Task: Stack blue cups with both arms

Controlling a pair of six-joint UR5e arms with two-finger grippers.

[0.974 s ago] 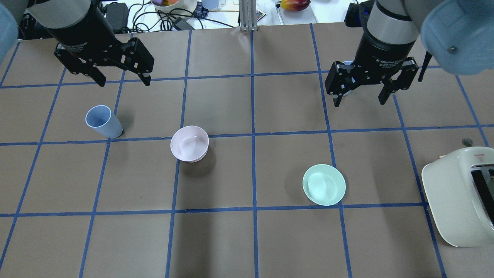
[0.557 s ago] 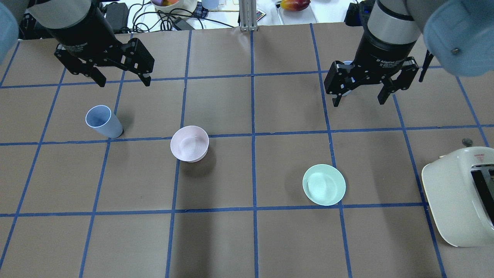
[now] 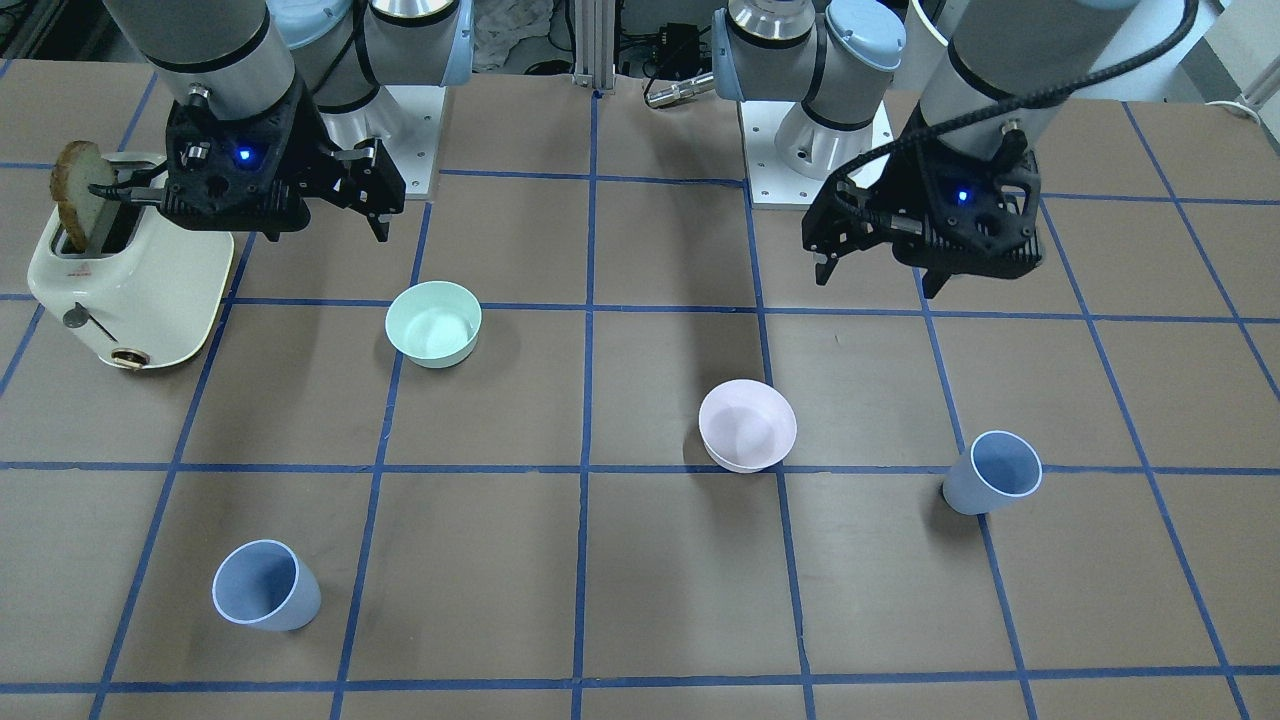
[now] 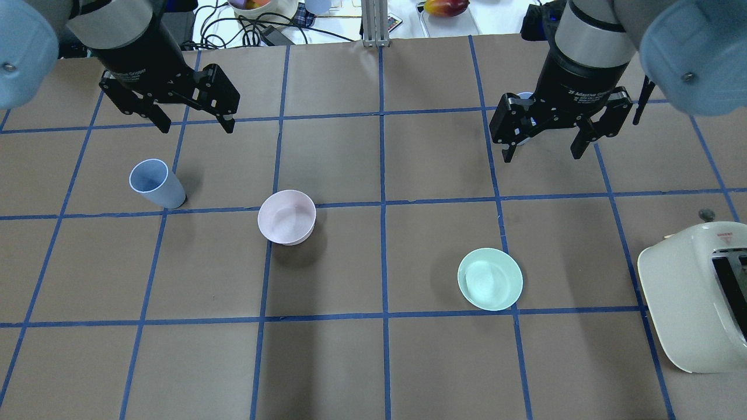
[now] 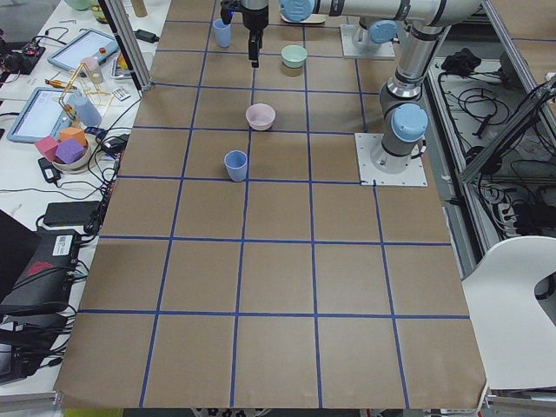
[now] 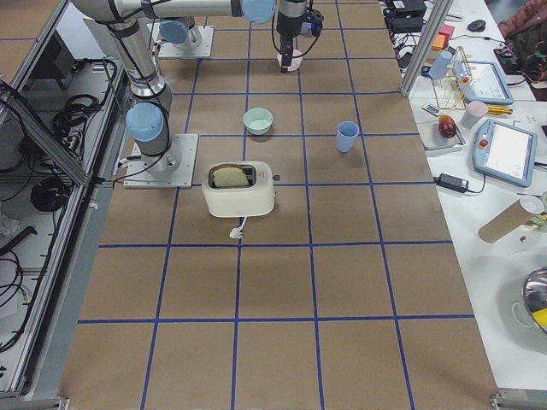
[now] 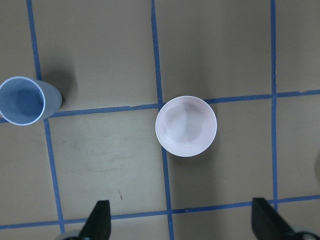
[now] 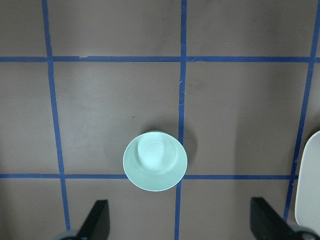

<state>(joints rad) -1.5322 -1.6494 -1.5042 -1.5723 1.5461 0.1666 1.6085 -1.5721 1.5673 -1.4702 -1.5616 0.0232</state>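
Note:
One blue cup (image 4: pixel 156 184) stands upright on the left part of the table; it also shows in the front view (image 3: pixel 992 472) and at the left edge of the left wrist view (image 7: pixel 22 100). The second blue cup (image 3: pixel 265 585) stands upright on the far right; overhead, only a bit of its rim (image 4: pixel 526 95) shows behind my right gripper. My left gripper (image 4: pixel 195 125) is open and empty, above the table on the near side and right of the first cup. My right gripper (image 4: pixel 541 153) is open and empty, hovering over the mint-green bowl's area.
A pale pink bowl (image 4: pixel 286 217) sits mid-left and a mint-green bowl (image 4: pixel 489 279) mid-right. A cream toaster (image 4: pixel 694 291) with a bread slice (image 3: pixel 75 205) stands at the right edge. Cables and clutter lie beyond the far edge.
My left gripper has shifted a little to the right and slightly toward the table's middle. My right gripper has hardly moved. Cups and bowls are where they were.

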